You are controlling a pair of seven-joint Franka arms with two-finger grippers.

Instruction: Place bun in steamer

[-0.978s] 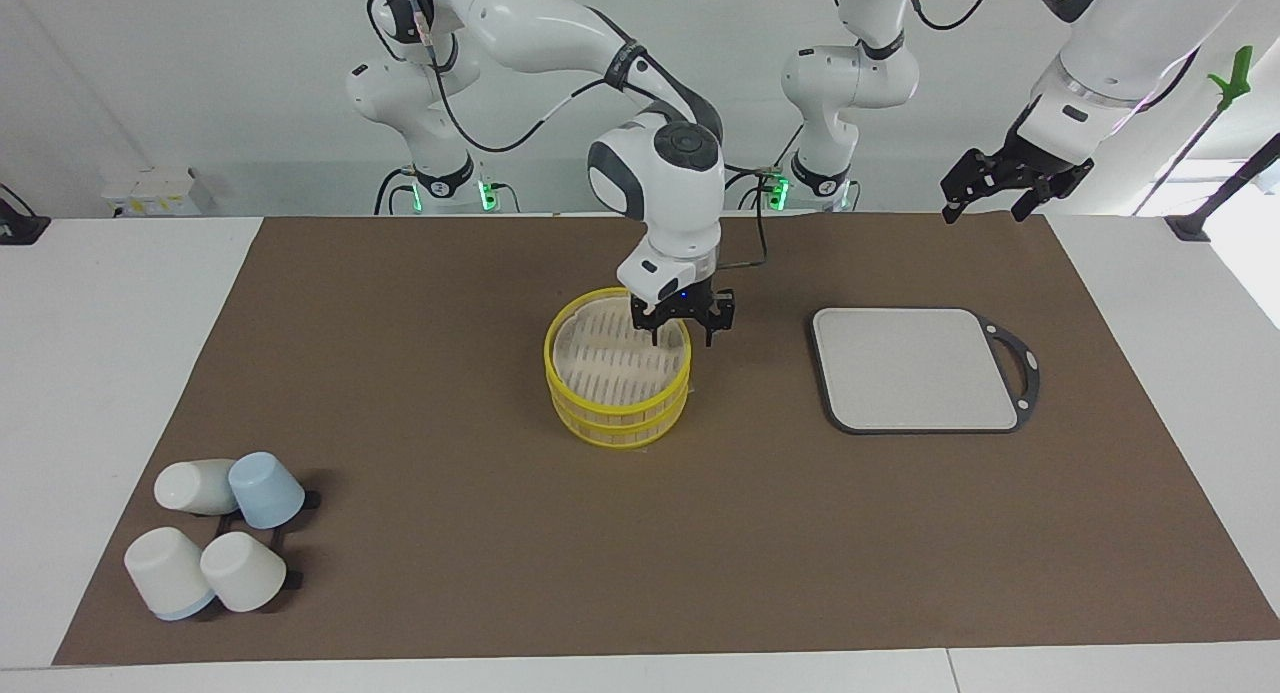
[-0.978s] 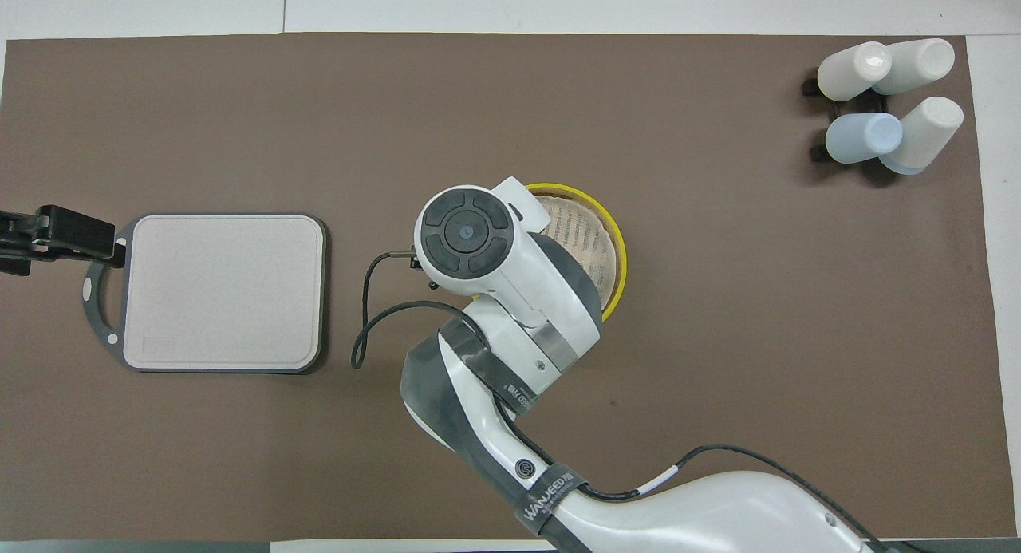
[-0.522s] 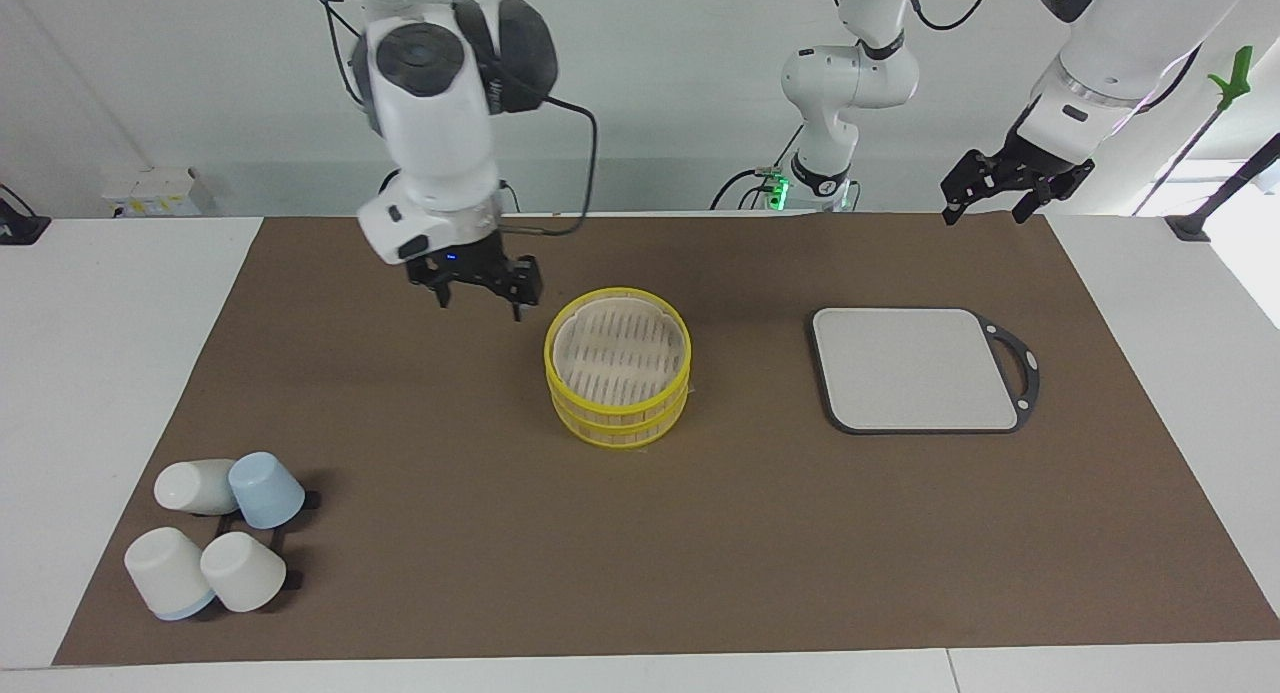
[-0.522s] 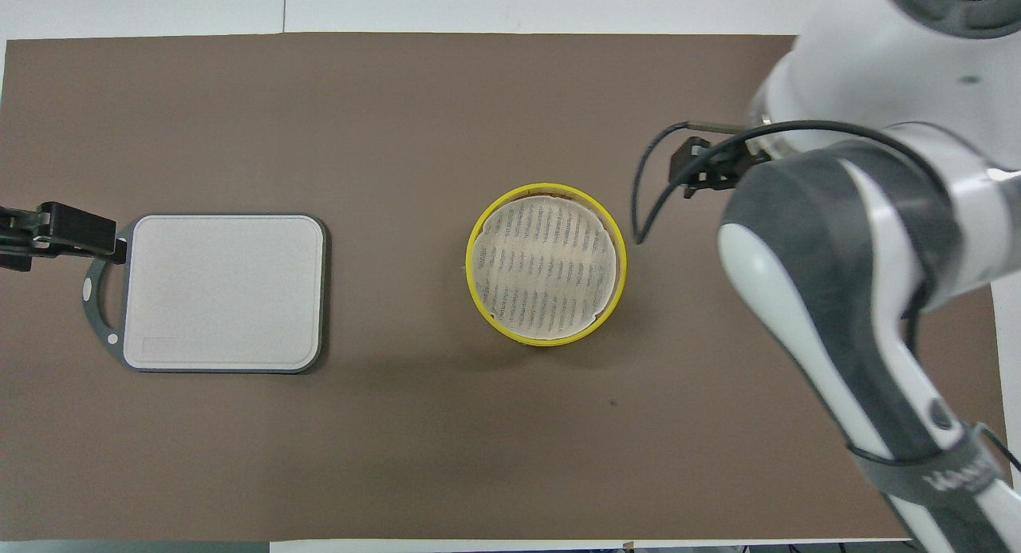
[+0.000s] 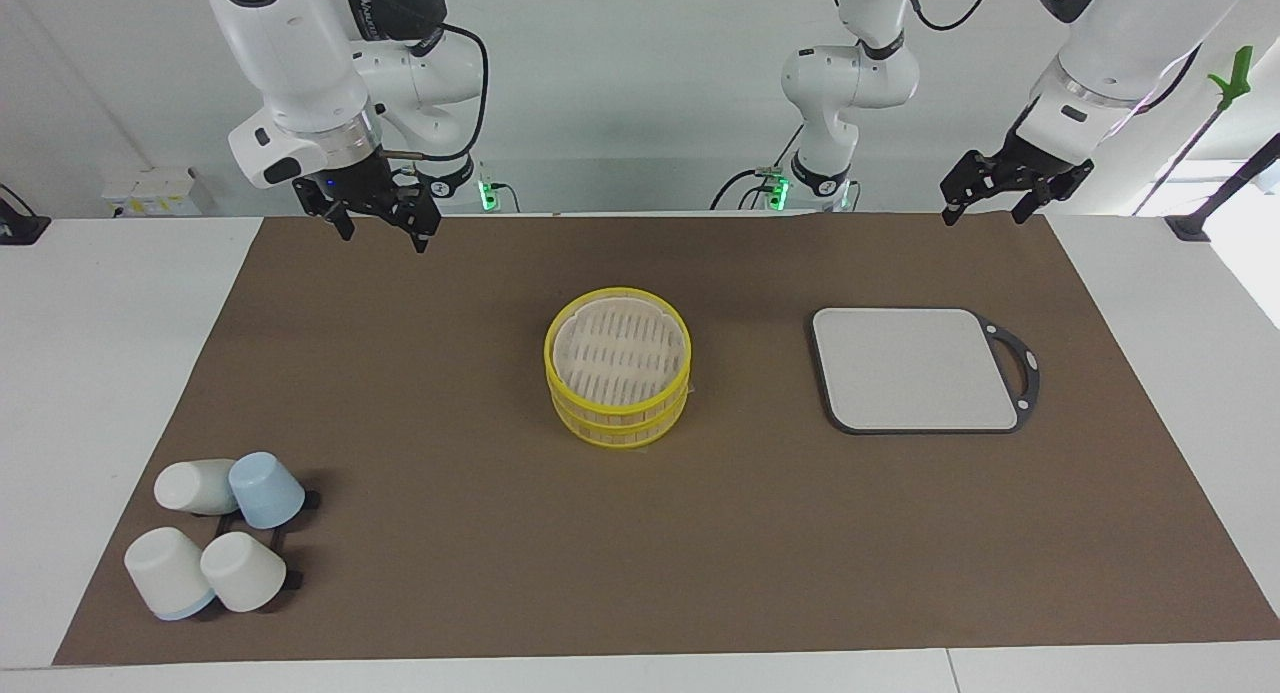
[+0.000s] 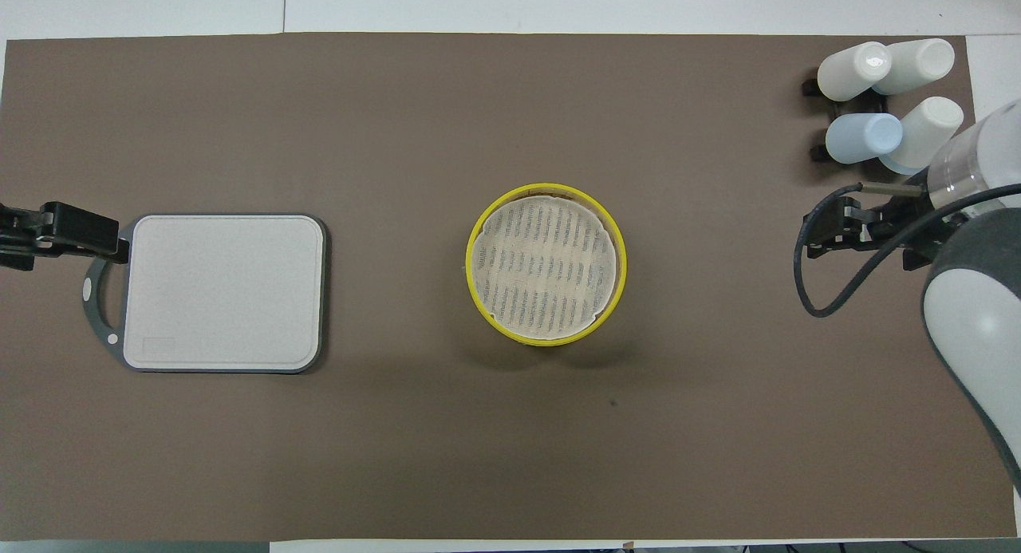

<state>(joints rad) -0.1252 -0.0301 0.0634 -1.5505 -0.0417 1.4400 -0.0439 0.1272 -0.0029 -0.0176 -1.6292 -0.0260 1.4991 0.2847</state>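
The steamer [image 5: 618, 425] stands in the middle of the brown mat with its yellow-rimmed slatted lid [image 5: 620, 355] on top; the lid also shows in the overhead view [image 6: 546, 262]. The bun is hidden or out of view in both views. My right gripper [image 5: 380, 228] is open and empty, raised over the mat, toward the right arm's end; it also shows in the overhead view [image 6: 857, 235]. My left gripper [image 5: 985, 208] is open and empty, waiting raised over the mat's edge at the left arm's end [image 6: 36, 235].
A grey square board with a black handle [image 5: 915, 368] lies beside the steamer toward the left arm's end [image 6: 223, 291]. Several white and blue cups [image 5: 215, 533] lie on a black rack at the mat's corner farthest from the robots, at the right arm's end [image 6: 885, 106].
My right gripper has left the steamer's rim, risen and swung away toward the right arm's end. The steamer, lid and left arm have not moved.
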